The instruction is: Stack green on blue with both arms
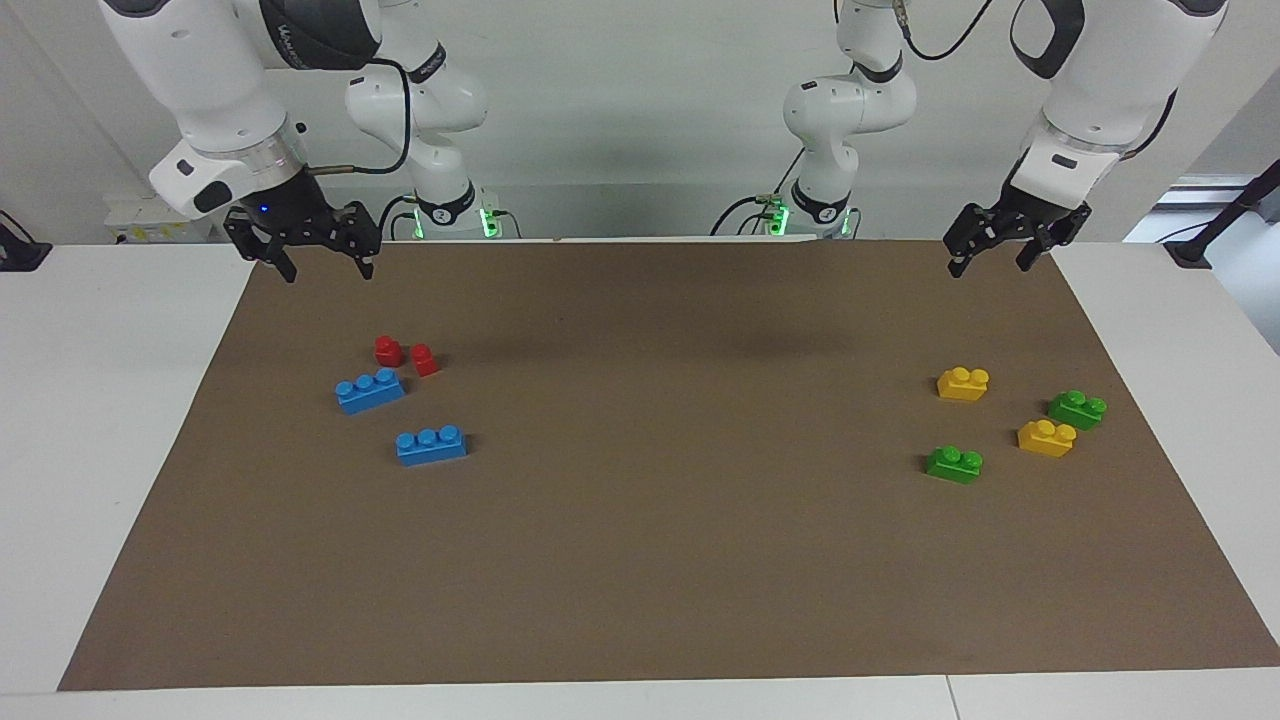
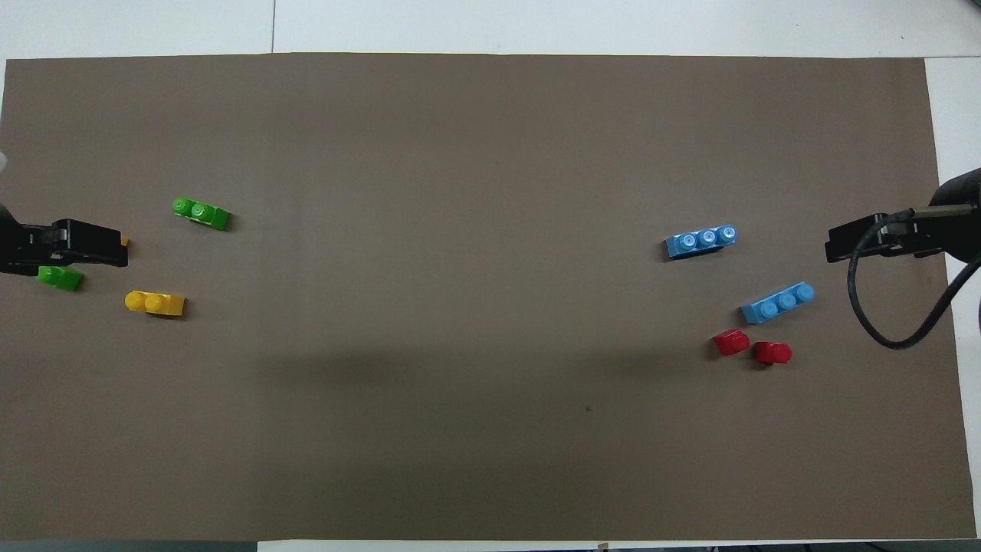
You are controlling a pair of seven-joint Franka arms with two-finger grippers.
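Note:
Two green two-stud bricks lie on the brown mat toward the left arm's end: one (image 1: 954, 464) (image 2: 201, 214) farther from the robots, the other (image 1: 1077, 409) (image 2: 60, 277) nearer the mat's end. Two blue three-stud bricks lie toward the right arm's end: one (image 1: 369, 391) (image 2: 778, 303) nearer to the robots, the other (image 1: 431, 445) (image 2: 701, 241) farther. My left gripper (image 1: 988, 267) (image 2: 115, 251) hangs open and empty above the mat's left end. My right gripper (image 1: 328, 272) (image 2: 831, 249) hangs open and empty the same way at its end.
Two yellow two-stud bricks (image 1: 963, 383) (image 1: 1046, 438) lie among the green ones; the overhead view shows one (image 2: 155, 303) whole, the other mostly covered by the left gripper. Two small red bricks (image 1: 388, 350) (image 1: 424, 359) sit beside the nearer blue brick. White table surrounds the mat (image 1: 640, 560).

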